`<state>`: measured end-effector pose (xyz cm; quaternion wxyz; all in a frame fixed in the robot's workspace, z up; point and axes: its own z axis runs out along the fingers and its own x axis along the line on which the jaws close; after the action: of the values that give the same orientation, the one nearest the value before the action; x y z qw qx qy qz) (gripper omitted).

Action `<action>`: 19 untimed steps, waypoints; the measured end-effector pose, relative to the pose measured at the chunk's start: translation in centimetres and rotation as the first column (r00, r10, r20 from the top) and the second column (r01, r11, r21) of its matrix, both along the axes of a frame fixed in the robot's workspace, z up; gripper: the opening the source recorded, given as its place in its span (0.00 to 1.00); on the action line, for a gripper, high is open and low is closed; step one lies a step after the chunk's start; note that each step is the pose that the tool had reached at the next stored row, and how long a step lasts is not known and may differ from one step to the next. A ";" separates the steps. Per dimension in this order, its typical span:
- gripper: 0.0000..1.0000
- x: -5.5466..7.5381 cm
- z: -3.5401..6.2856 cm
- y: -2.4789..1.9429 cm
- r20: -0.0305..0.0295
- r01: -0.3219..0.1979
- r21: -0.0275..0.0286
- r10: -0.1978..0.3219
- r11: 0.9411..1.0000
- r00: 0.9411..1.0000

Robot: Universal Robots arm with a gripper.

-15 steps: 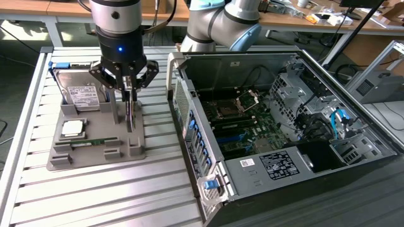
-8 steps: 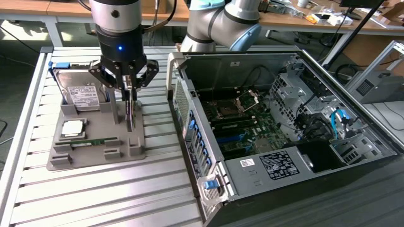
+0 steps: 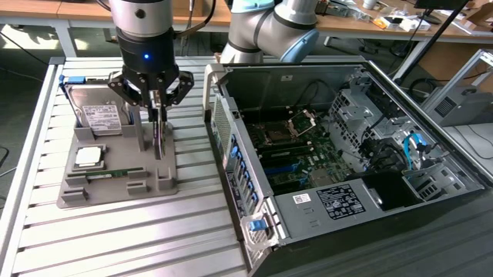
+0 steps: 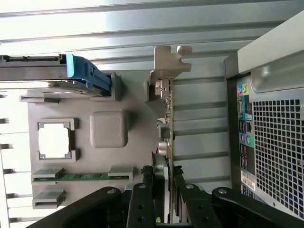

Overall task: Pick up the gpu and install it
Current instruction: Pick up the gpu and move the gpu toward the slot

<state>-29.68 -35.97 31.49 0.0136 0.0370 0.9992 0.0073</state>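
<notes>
The gpu (image 3: pixel 159 138) is a thin card standing on edge at the exterior view's right side of a grey holder tray (image 3: pixel 115 187). My gripper (image 3: pixel 158 107) comes straight down on its top edge, one finger on each face, shut on the card. In the wrist view the gpu (image 4: pixel 167 118) runs away from my gripper (image 4: pixel 164 176), with its metal end bracket (image 4: pixel 168 61) at the far end past the tray (image 4: pixel 137 142). Whether the card has left its slot I cannot tell.
On the tray stand a silver hard drive (image 3: pixel 100 112) with a blue clip (image 4: pixel 88 76), a processor (image 3: pixel 89 156) and a green memory stick (image 3: pixel 115 172). An open computer case (image 3: pixel 324 144) lies to the exterior view's right, motherboard (image 3: pixel 301 156) exposed. All rest on a slatted metal table (image 3: pixel 115 242).
</notes>
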 end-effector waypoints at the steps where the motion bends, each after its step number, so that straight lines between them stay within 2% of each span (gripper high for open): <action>1: 0.27 0.0 0.04 0.00 0.000 0.000 0.000 0.000 1.000 1.000; 19: 0.27 0.0 0.56 0.00 0.000 0.000 0.000 0.000 1.000 1.000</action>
<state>-29.68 -35.97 32.05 0.0136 0.0370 0.9992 0.0073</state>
